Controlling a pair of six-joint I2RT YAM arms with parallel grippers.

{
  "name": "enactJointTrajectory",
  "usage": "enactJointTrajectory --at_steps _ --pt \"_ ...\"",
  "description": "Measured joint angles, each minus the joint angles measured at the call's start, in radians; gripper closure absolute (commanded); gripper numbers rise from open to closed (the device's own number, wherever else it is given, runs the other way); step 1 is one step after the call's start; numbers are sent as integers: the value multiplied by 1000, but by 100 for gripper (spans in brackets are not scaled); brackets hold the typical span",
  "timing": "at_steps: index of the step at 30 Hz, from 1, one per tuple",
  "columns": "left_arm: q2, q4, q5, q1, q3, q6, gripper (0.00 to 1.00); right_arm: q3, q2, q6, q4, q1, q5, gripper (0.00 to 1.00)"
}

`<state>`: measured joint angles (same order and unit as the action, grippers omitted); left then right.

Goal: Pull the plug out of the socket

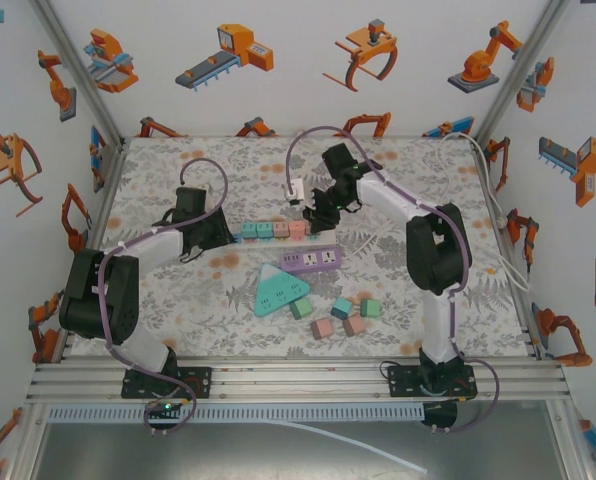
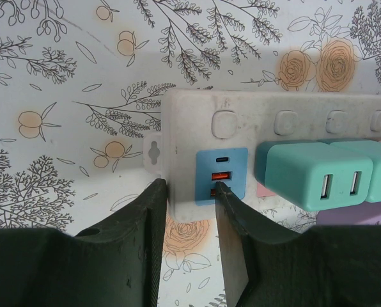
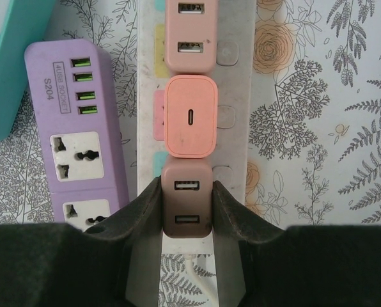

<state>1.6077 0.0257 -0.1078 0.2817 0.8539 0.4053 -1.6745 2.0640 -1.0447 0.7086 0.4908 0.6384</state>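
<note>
Both of my grippers are clamped down. My right gripper (image 3: 186, 187) squeezes the small brown cube-shaped charger plug (image 3: 187, 203) by its two sides. That plug sits on the right end of the long white plastic power strip (image 3: 234, 77). Its face with two USB ports is turned up, away from the strip, and the ports line up along the strip's length. The strip's long axis runs left to right across the table. Just beside the brown plug along the strip is a salmon plug with one oval port (image 3: 190, 118). My left gripper (image 2: 189, 190) is closed on the strip's opposite end, at the blue USB panel (image 2: 221, 167), next to a teal two-port plug (image 2: 318, 176). A purple rectangular socket block (image 3: 75, 128) lies just beside the strip, on the side nearer my bases.
</note>
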Motion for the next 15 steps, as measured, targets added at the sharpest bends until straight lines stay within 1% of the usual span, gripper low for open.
enactJointTrajectory --at_steps 15 --pt "-13 5 14 2 -10 -11 63 11 -4 58 -24 -5 31 86"
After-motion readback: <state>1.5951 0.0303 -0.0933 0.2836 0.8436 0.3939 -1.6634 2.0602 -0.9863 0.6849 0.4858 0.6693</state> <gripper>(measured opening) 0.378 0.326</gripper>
